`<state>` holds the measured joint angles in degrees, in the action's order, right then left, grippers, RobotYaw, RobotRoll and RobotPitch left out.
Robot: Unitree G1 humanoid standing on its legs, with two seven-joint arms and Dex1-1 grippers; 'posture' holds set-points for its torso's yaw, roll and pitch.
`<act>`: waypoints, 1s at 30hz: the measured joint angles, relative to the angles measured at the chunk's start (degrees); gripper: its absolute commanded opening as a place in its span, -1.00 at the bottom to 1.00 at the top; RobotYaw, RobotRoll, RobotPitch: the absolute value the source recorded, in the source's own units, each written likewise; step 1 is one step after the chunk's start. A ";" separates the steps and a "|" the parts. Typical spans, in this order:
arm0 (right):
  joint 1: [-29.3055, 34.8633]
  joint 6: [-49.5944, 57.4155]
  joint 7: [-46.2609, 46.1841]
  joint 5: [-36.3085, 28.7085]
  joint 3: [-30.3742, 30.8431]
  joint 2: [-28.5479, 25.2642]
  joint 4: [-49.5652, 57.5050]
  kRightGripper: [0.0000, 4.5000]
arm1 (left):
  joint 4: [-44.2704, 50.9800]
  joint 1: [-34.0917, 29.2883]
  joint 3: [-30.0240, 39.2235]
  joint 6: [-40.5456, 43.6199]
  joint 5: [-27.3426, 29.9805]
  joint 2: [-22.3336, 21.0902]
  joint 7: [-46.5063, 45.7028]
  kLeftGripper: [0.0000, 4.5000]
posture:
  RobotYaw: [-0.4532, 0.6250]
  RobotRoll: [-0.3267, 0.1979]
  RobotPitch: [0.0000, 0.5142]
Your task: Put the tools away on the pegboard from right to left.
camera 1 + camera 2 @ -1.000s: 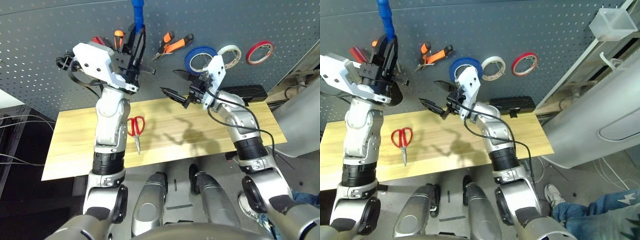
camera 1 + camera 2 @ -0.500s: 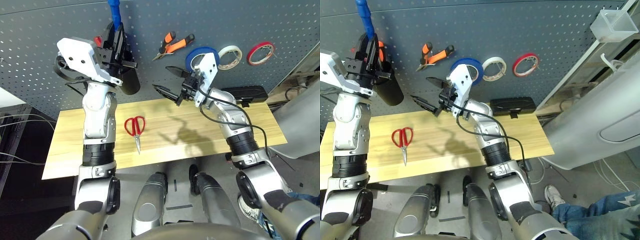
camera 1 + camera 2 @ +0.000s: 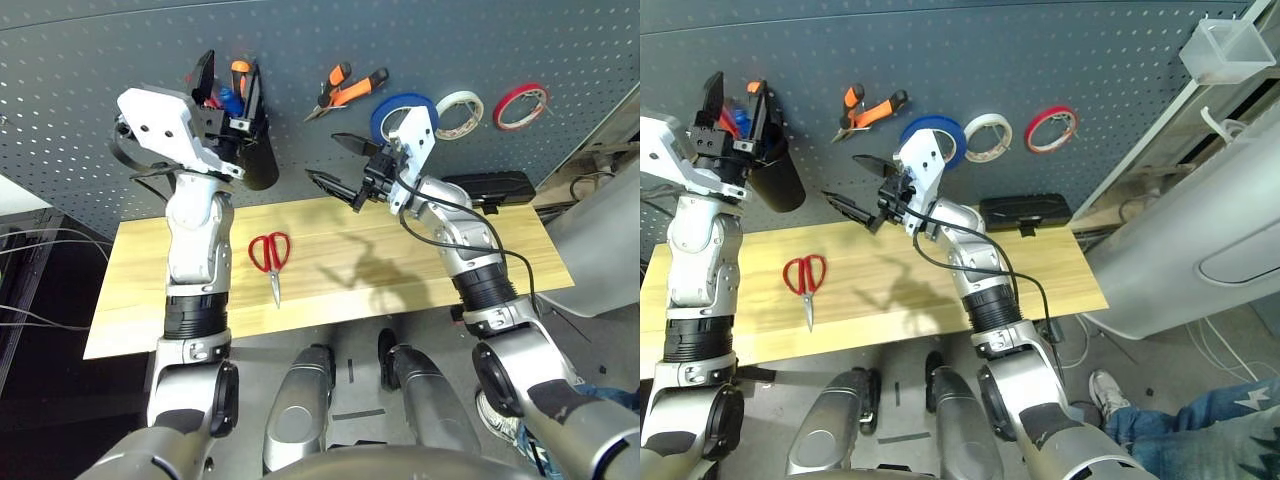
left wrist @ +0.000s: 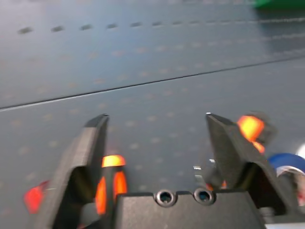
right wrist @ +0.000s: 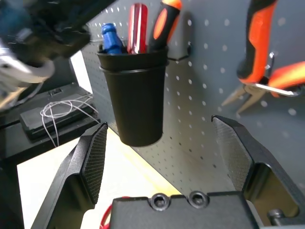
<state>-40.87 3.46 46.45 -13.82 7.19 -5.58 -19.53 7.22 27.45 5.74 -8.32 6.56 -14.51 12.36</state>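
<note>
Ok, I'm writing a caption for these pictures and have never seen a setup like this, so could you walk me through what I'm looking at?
It is a humanoid robot with two arms, facing a pegboard. Two pictures come from the eyes in its head, looking forward and down; the other two come from cameras on its wrists.

Red-handled scissors lie on the wooden table. On the board hang orange-handled pliers, then blue, white and red tape rolls. A black cup holds a blue-handled screwdriver, a red one and an orange one.

The left gripper is open beside the cup; the right gripper is open too. Neither holds anything.
</note>
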 measured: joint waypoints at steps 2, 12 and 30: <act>1.35 0.00 0.00 -0.01 -0.10 -1.22 0.17 1.00 | 1.60 -1.16 -2.22 -0.07 -1.02 0.00 0.86 1.00 | 0.19 0.25 -0.16; 8.57 -0.02 0.00 0.63 -1.70 -7.93 0.51 1.00 | 2.40 -7.22 -11.31 -0.16 -4.73 0.29 5.53 1.00 | 0.13 0.25 -0.13; 10.43 -0.38 -1.08 3.80 -0.32 -7.35 -4.48 1.00 | -21.57 -9.58 -13.38 5.08 -7.12 2.57 6.73 1.00 | 0.13 0.25 -0.07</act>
<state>-30.44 3.07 45.37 -10.02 6.87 -12.93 -24.01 -14.36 17.87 -7.64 -3.24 -0.56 -11.94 19.09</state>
